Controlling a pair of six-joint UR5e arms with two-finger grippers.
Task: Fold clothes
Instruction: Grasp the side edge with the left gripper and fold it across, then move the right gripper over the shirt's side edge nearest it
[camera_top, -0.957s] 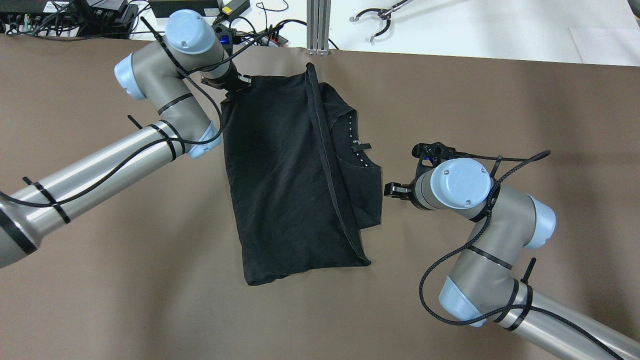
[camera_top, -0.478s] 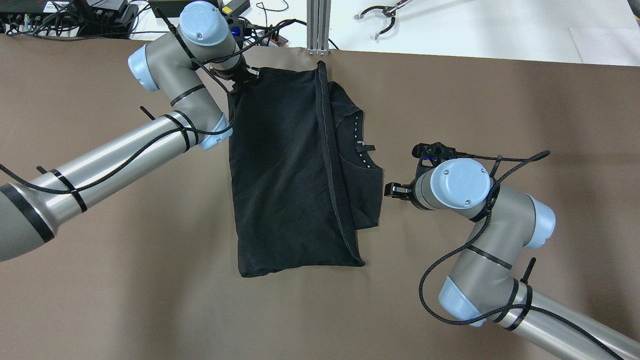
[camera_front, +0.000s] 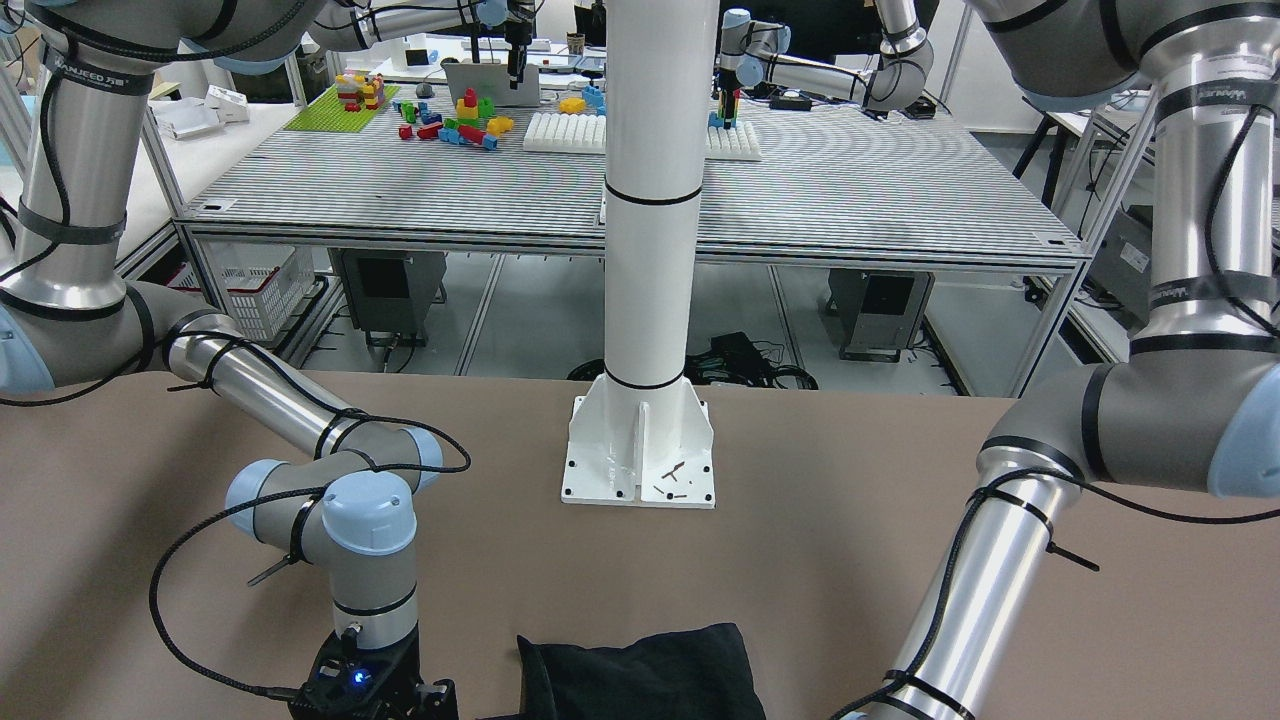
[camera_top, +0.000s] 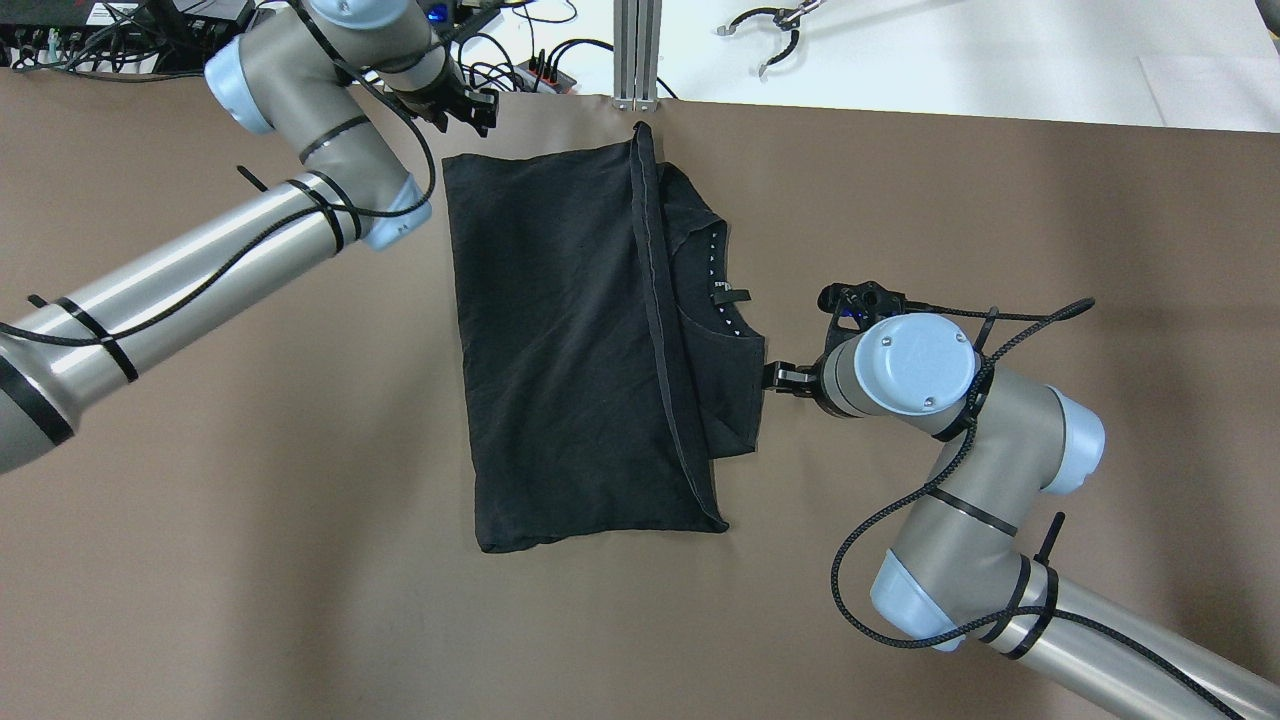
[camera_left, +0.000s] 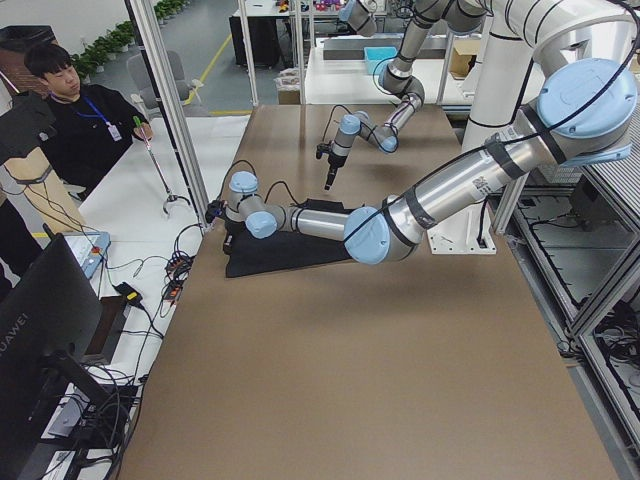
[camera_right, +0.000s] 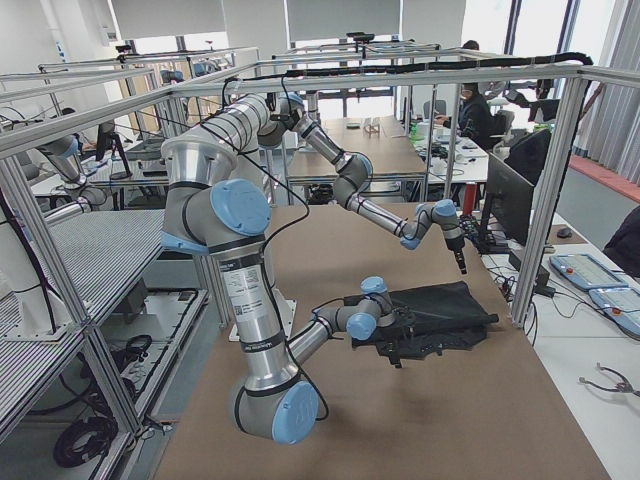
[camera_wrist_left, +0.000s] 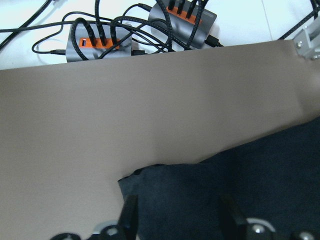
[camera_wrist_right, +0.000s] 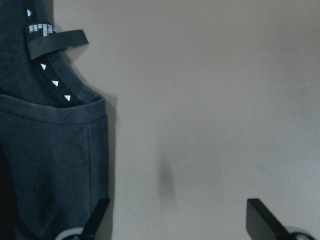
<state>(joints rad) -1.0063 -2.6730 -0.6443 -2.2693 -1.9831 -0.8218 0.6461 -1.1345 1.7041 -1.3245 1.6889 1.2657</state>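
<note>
The left fingers (camera_wrist_left: 128, 220) stand apart and hold nothing, above the far-left corner of the black shirt (camera_top: 560, 350). In the overhead view they sit just past that corner, toward the far rim of the desk (camera_top: 1000, 250). The right fingers (camera_wrist_right: 261, 216) are also spread wide, low over bare desk, with the shirt's right edge just beside 1 of them, below the collar (camera_top: 714, 268).

The shirt lies flat mid-desk, its long axis running from the far rim toward the robot. 1 hem line follows that axis right of centre, leaving a narrow strip with the collar showing on the right.

The right arm looks nearer for the next fold, since the cloth lies just to the left of its fingers. Room is tight at the far rim, where cable hubs (camera_wrist_left: 100, 42) and a metal post (camera_top: 637, 50) sit. The brown surface extends well to both sides and toward the robot.
</note>
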